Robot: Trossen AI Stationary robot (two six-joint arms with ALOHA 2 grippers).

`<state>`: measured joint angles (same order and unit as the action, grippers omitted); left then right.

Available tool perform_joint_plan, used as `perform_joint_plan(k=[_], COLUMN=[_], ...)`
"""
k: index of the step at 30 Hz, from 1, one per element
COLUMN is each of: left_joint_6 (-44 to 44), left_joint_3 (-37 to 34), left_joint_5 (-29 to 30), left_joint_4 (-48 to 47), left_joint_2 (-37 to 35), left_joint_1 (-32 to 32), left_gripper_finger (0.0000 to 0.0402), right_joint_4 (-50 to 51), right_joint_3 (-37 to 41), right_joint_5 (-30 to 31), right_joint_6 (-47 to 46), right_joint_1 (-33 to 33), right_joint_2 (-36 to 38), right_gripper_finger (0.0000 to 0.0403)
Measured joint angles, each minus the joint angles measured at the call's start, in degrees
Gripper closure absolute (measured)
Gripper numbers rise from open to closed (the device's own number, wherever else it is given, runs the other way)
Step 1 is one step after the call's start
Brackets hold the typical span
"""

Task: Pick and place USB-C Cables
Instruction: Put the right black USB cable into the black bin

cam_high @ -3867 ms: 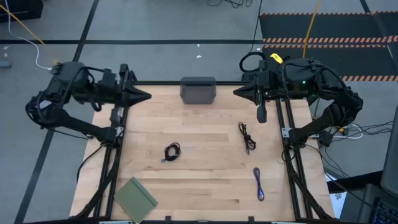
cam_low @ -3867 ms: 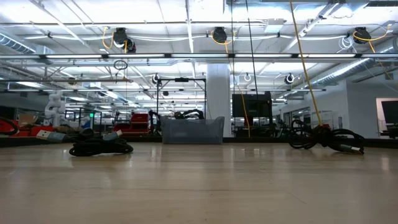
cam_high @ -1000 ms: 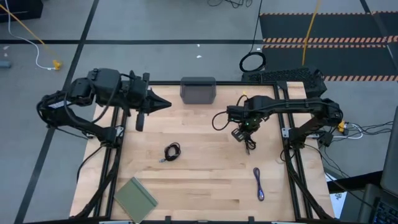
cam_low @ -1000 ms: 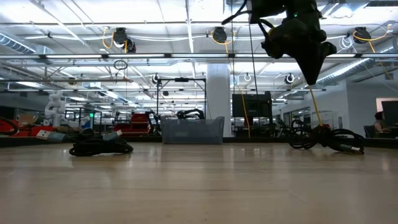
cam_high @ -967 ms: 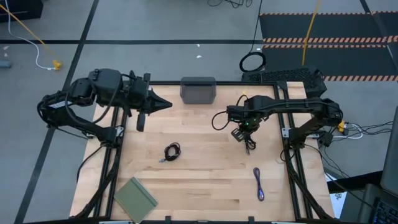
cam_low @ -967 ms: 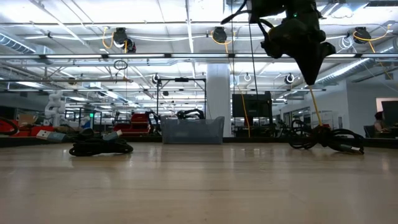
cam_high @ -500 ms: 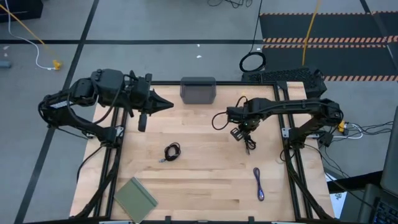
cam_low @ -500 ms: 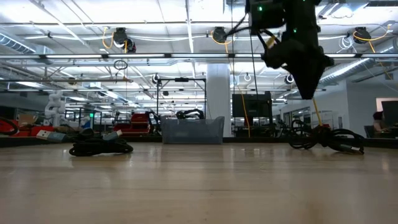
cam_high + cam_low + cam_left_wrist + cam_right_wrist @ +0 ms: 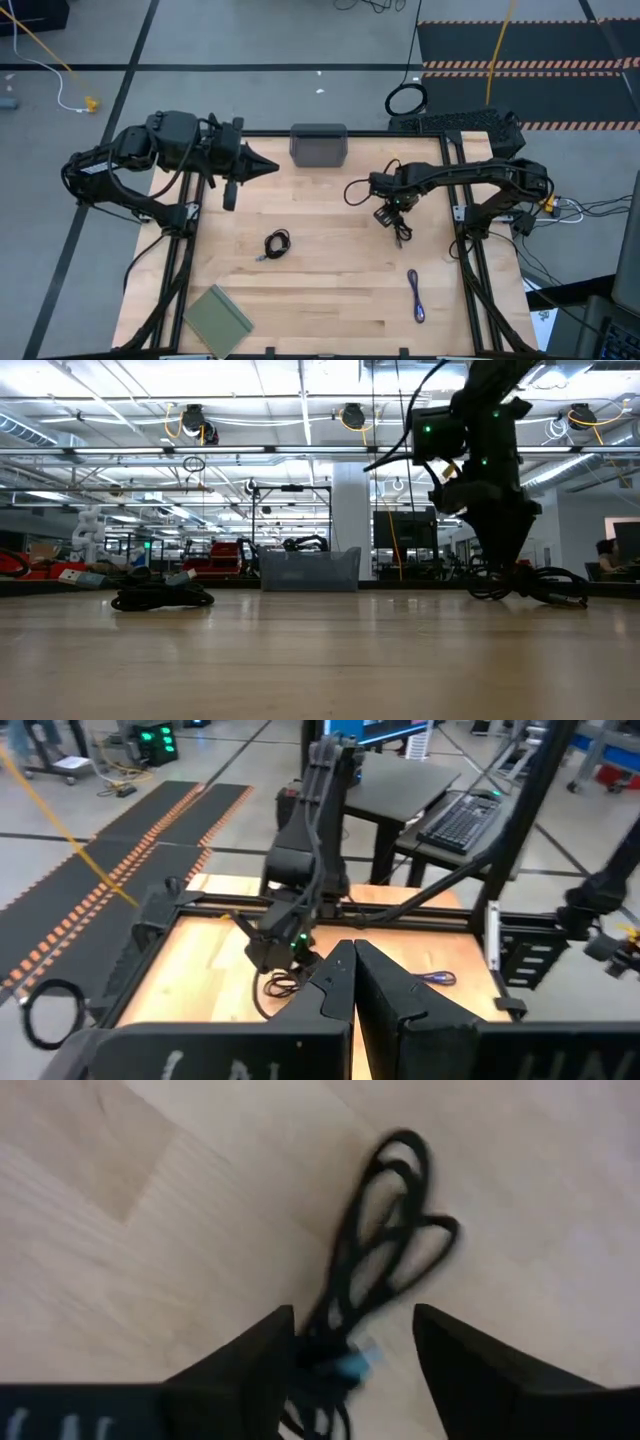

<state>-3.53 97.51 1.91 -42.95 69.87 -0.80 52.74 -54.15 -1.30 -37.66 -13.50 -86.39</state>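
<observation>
Step in hand, as judged: the right gripper (image 9: 391, 218) closes in on the loosely bundled black cable (image 9: 399, 228) for a pick. To do it well, the gripper should come straight down with the strands centred between its fingers, close across the thick part of the bundle rather than on one loop, and lift slowly so no strand trails or snags.

Right gripper: right of centre in the high view, directly over the upper end of the bundle. Its wrist view shows the fingers (image 9: 245, 1358) spread apart and released, with the bundle (image 9: 375, 1275) lying on the surface (image 9: 330, 290) and running up out of the gap between them. Contact cannot be confirmed.

Left gripper (image 9: 265, 168): upper left of the high view, above the edge of the surface, waiting; its wrist view shows the fingers (image 9: 335, 982) closed together, empty.

Other cables: the coiled black cable (image 9: 276, 244) lies centre-left; the purple-blue cable (image 9: 416, 296) lies lower right. Both rest well apart from either gripper. The grey tray (image 9: 318, 145) sits at top centre, holding no visible cable.
</observation>
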Motion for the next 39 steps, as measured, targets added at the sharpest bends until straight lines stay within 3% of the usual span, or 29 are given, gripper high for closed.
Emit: perform_joint_plan(k=[6, 13, 39], left_joint_6=[-0.3, -2.9, -4.7], left_joint_3=[0.0, 0.1, 0.0], left_joint_5=[5.9, 10.0, 10.3], left_joint_4=[0.0, 0.2, 10.5], left_joint_2=[0.0, 1.0, 12.7], left_joint_1=[0.0, 0.0, 0.9], left_gripper_finger=[0.0396, 0.0396, 0.0396], right_joint_4=[-8.4, -9.9, -10.2], right_joint_3=[4.3, 7.6, 8.8], right_joint_5=[-0.4, -0.3, -2.0], right_joint_6=[1.1, 4.3, 8.2], right_joint_1=[-0.4, -0.4, -0.4], right_joint_2=[0.0, 0.0, 3.4], right_gripper_finger=[0.0196, 0.0212, 0.0344])
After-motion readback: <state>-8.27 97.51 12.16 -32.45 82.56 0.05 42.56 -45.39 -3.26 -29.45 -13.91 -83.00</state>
